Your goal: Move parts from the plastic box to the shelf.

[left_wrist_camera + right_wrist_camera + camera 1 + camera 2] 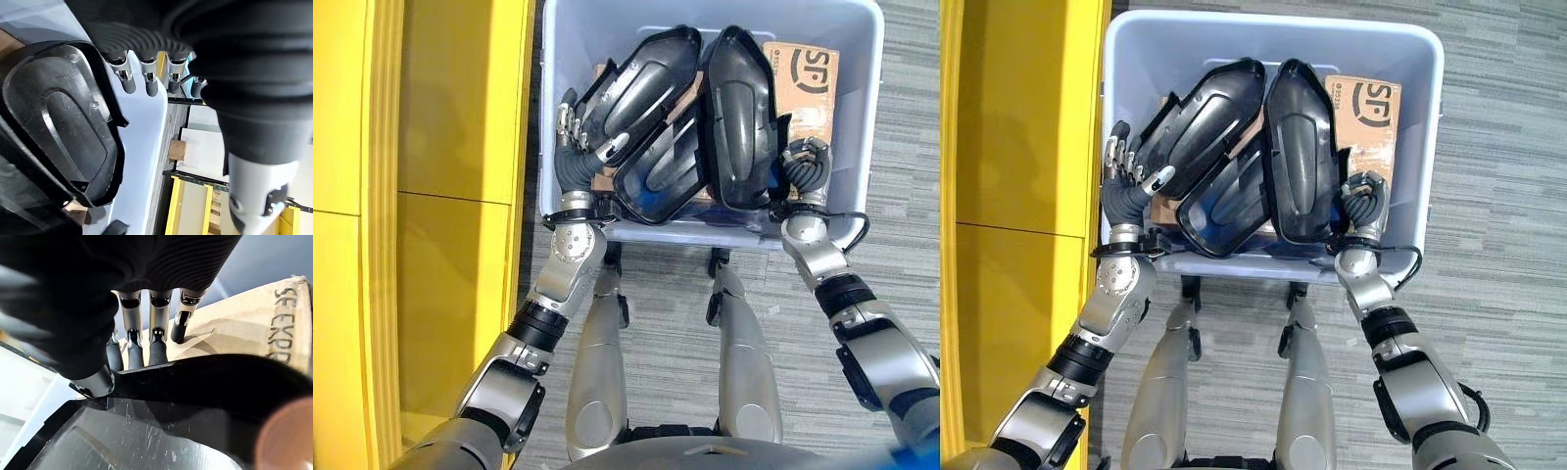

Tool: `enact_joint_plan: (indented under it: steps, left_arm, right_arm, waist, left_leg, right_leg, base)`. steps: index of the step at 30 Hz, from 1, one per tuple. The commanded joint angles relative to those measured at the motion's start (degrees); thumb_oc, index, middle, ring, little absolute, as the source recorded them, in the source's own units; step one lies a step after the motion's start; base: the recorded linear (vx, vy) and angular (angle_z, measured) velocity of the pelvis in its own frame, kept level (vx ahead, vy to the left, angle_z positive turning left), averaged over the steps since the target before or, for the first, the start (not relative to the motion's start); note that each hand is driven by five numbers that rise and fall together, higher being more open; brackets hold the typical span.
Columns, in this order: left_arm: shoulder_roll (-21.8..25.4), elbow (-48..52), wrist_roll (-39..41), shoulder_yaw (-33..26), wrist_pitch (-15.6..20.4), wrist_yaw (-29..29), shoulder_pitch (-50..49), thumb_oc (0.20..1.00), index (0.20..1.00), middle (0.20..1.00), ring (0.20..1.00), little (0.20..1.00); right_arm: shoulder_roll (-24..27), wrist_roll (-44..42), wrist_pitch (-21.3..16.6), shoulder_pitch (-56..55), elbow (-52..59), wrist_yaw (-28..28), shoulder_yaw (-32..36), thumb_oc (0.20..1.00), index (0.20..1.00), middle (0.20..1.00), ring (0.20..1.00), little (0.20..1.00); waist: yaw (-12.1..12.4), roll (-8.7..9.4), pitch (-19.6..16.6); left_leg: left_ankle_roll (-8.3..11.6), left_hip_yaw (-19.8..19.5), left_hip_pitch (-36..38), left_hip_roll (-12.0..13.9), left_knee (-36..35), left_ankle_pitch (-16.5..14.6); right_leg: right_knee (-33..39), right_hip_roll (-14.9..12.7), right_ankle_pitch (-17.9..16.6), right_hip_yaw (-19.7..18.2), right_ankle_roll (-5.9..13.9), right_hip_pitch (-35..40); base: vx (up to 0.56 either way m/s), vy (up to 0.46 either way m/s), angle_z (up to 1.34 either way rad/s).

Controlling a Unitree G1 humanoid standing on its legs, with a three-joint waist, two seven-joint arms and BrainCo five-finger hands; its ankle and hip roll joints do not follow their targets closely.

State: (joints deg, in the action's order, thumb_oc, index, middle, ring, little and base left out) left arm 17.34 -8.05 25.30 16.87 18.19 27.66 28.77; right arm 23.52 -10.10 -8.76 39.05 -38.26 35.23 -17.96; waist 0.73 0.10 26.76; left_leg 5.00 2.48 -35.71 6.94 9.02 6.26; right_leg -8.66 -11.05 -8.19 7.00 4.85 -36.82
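glossy black plastic parts (734, 117), matt cardboard box (808, 88)

Silver-grey arms with black joint bands end in dark ribbed wrist covers and silver, dark-tipped fingers (149, 81)

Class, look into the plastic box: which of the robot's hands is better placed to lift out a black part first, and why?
Probably the right hand: its fingers already sit against the edge of the upright black part. The left hand is open beside the left part, by the box wall.
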Motion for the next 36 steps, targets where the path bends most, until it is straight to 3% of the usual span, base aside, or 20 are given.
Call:
enact_joint_plan:
  steps: [1,13,29,30,31,32,36]
  left_arm:
    - [3.4,4.2,-0.8,-0.7,2.7,-0.8,-0.3,1.000,1.000,1.000,1.000,1.000]
    - [3.5,4.2,-0.7,-2.5,2.1,-2.1,-4.9,1.000,1.000,1.000,1.000,1.000]
    - [3.3,4.4,-0.9,-2.7,1.5,-4.1,-9.0,1.000,1.000,1.000,1.000,1.000]
    - [3.3,4.3,-0.9,-2.6,1.5,-4.1,-9.0,1.000,1.000,1.000,1.000,1.000]
    - [3.3,4.1,-1.0,-2.6,1.4,-4.2,-9.1,1.000,1.000,1.000,1.000,1.000]
    - [3.2,4.0,-1.1,-2.4,1.4,-4.2,-9.2,1.000,1.000,1.000,1.000,1.000]
    - [3.0,3.9,-1.0,-2.4,1.3,-4.3,-9.3,1.000,1.000,1.000,1.000,1.000]
  right_arm:
    - [-5.8,-0.4,-2.6,-1.3,7.3,-5.1,-3.9,0.200,0.200,0.200,0.200,0.200]
    - [-5.2,1.5,-4.7,-5.7,21.4,-5.7,-1.6,0.200,0.200,0.200,0.200,0.200]
    - [-5.5,2.5,-5.5,-10.8,24.9,-6.1,-0.5,0.200,0.200,0.200,0.200,0.200]
    - [-5.5,2.4,-5.5,-10.9,24.9,-6.1,-0.5,0.363,0.363,0.363,0.363,0.363]
    - [-5.7,2.2,-5.5,-11.0,24.7,-6.1,-0.4,0.922,0.922,0.922,0.922,0.922]
    - [-5.8,1.9,-5.6,-11.1,24.5,-6.1,-0.4,1.000,1.000,1.000,1.000,1.000]
    - [-6.2,0.6,-5.7,-11.4,24.2,-6.0,-0.1,1.000,1.000,1.000,1.000,1.000]
  waist:
    - [1.7,1.93,0.0]
    - [0.9,2.47,-3.4]
    - [0.3,2.27,-5.8]
    - [0.3,2.25,-5.9]
    - [0.3,2.26,-5.9]
    - [0.2,2.23,-6.0]
    - [0.2,2.27,-6.1]
  left_leg:
    - [-1.05,0.4,2.1,-3.2,-0.6,-1.8]
    - [-0.70,1.3,8.1,-2.5,-3.0,-0.9]
    - [-0.65,1.3,10.8,-1.7,-3.0,-1.1]
    - [-0.61,1.3,10.6,-1.7,-2.9,-1.1]
    - [-0.58,1.3,10.5,-1.7,-2.8,-1.0]
    - [-0.59,1.3,10.4,-1.7,-2.8,-1.0]
    - [-0.60,1.2,9.5,-1.7,-2.5,-1.0]
  right_leg:
    - [-0.4,-2.6,0.6,-0.8,4.64,6.0]
    - [1.8,-2.0,0.2,-0.8,4.87,11.1]
    - [1.1,-1.6,1.2,-1.3,4.61,12.9]
    - [1.0,-1.6,1.2,-1.3,4.59,12.8]
    - [1.1,-1.5,1.2,-1.3,4.56,12.7]
    - [1.1,-1.5,1.2,-1.3,4.55,12.7]
    - [1.0,-1.5,1.2,-1.1,4.45,12.1]
  base:
    - [0.01,-0.013,-0.05]
    - [0.01,-0.010,0.00]
    - [0.00,-0.006,-0.02]
    - [0.00,0.000,0.00]
    - [0.00,0.000,0.00]
    - [0.00,0.000,0.00]
    - [0.00,0.000,0.00]
